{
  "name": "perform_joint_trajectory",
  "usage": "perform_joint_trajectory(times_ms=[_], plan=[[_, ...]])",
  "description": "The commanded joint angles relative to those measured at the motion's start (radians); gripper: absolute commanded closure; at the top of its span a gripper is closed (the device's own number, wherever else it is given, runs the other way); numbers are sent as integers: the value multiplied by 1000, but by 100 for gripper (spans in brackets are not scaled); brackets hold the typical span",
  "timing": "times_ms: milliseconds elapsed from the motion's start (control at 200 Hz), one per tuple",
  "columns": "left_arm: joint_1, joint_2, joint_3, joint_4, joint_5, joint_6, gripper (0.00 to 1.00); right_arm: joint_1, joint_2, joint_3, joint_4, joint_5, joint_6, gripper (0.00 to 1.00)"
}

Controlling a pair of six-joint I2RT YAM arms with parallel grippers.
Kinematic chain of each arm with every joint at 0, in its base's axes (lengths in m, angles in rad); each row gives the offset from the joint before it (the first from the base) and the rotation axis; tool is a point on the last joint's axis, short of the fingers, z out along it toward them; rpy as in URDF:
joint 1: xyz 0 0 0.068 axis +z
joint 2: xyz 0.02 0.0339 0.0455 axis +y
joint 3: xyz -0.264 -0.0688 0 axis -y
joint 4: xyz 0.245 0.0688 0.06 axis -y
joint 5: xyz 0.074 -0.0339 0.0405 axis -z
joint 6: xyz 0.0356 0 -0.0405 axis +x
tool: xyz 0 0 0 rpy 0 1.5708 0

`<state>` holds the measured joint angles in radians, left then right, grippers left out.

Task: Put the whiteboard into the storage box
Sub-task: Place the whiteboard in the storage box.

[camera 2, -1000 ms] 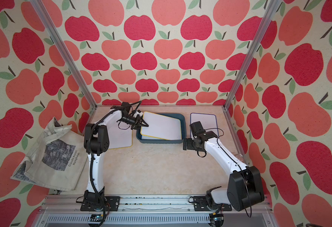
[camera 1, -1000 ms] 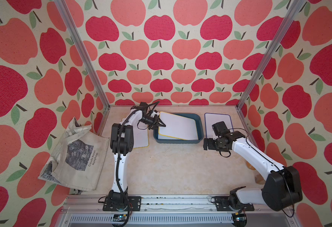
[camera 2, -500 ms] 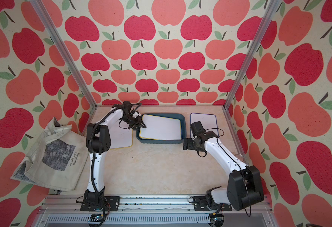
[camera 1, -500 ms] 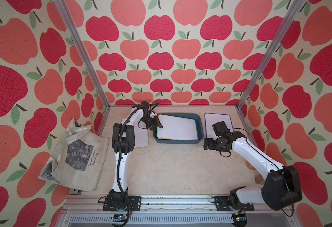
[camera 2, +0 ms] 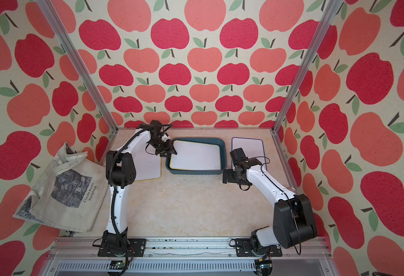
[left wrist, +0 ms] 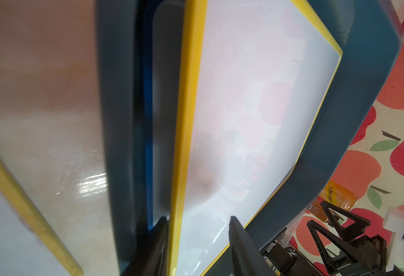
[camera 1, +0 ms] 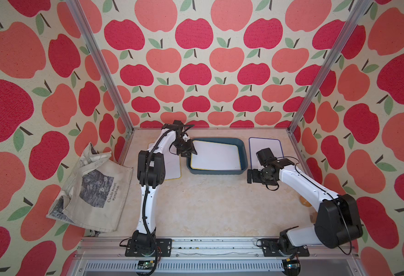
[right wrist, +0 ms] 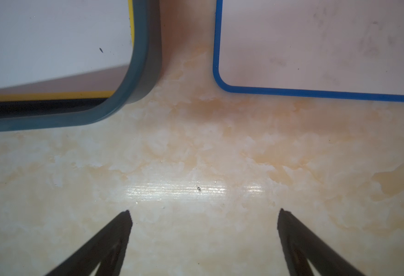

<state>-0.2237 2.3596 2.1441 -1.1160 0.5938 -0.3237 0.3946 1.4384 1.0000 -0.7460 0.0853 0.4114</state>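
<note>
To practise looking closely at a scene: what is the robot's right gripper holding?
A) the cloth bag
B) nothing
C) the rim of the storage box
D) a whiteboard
B: the right gripper is open over the table, with nothing between its fingers; the storage box and the blue-edged whiteboard both lie apart from it.
</note>
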Motion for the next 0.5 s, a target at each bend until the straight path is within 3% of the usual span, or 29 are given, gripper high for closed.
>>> perform_joint_trajectory(times_ms=[0,245,495], plan=[[-3,-32,24,-68,-100,-10,55,-18,13,21,29,-8,-8,1],[-26,-163,16,-114,-116,50,48,-77,57,44,75,-47,-39,1],[-27,-421,-214,-13,-96,24,47,-113,130,84,112,-52,-40,1]])
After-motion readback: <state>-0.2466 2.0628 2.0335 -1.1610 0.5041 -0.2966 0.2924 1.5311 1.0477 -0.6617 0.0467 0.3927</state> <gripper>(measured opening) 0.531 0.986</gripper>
